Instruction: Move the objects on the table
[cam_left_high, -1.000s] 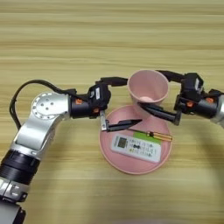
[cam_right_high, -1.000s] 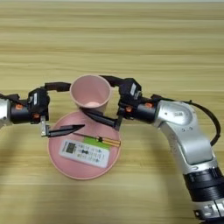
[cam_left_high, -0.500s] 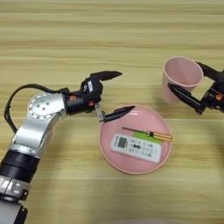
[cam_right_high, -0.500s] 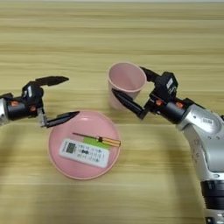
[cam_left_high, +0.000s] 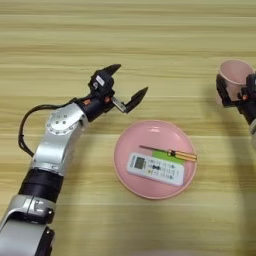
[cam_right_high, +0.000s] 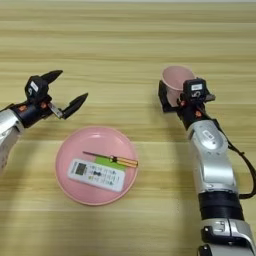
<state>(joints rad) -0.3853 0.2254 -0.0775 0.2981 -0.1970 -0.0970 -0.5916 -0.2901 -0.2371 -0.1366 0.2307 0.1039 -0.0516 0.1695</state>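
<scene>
there, right tool (cam_right_high: 172, 97) clamped on the pink cup (cam_right_high: 176, 81); left tool (cam_left_high: 123, 84) spread wide, empty, beside the plate (cam_left_high: 125, 150)

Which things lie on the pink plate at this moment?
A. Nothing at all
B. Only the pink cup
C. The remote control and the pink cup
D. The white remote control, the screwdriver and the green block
D: the white remote control, the screwdriver and the green block lie on the pink plate, while the pink cup is off it, at the right pincer.
</scene>
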